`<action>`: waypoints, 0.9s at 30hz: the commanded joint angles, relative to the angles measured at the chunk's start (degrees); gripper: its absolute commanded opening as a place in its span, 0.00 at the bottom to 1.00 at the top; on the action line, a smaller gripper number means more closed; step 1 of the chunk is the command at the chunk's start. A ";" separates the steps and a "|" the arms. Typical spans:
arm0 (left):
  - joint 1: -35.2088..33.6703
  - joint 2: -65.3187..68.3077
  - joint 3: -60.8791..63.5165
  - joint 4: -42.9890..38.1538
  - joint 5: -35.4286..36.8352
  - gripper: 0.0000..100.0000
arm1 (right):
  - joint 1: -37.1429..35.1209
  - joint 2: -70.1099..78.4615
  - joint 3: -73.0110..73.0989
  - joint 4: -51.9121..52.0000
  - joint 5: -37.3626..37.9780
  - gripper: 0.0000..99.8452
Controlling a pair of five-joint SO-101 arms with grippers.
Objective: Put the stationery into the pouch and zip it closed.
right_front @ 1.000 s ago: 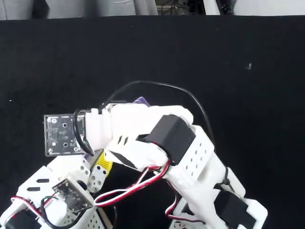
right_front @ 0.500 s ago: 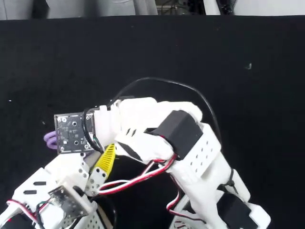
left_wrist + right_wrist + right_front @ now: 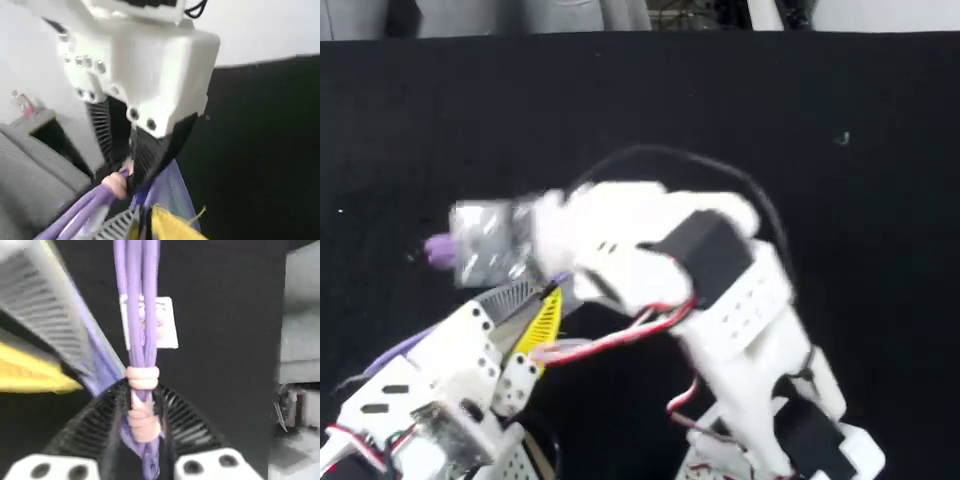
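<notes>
The purple pouch (image 3: 171, 186) is pinched between the grey and yellow fingers of my left gripper (image 3: 142, 225), which is shut on its fabric. In the right wrist view my right gripper (image 3: 142, 407) is shut on the pouch's purple pull cord (image 3: 135, 315), right at a pink knot (image 3: 142, 377); a white tag (image 3: 164, 322) hangs behind the cord. From above, the right arm's wrist (image 3: 598, 202) covers its gripper, and a purple cord end (image 3: 440, 250) sticks out beside it. The left gripper (image 3: 532, 305) sits just below it. No stationery can be made out.
Black cloth covers the table (image 3: 820, 150), with wide bare room at the back and right. The right arm's black cable (image 3: 650, 155) arches over its wrist. Both arms crowd the near left part.
The right arm's wrist has swung away from the front edge and slightly right, drawing the purple cord with it. The left gripper has hardly moved, still on the pouch.
</notes>
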 commanded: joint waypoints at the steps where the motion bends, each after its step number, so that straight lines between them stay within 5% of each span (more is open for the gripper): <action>1: -0.04 -1.05 -6.37 0.70 -0.18 0.03 | 7.03 -0.75 -9.54 1.67 -6.15 0.01; 15: -0.57 -1.14 -1.19 0.70 1.93 0.03 | 14.86 -0.84 -36.18 1.67 -21.19 0.01; 27: -0.57 -1.05 -0.66 0.62 4.22 0.03 | 14.59 -0.31 -38.02 1.49 -25.76 0.01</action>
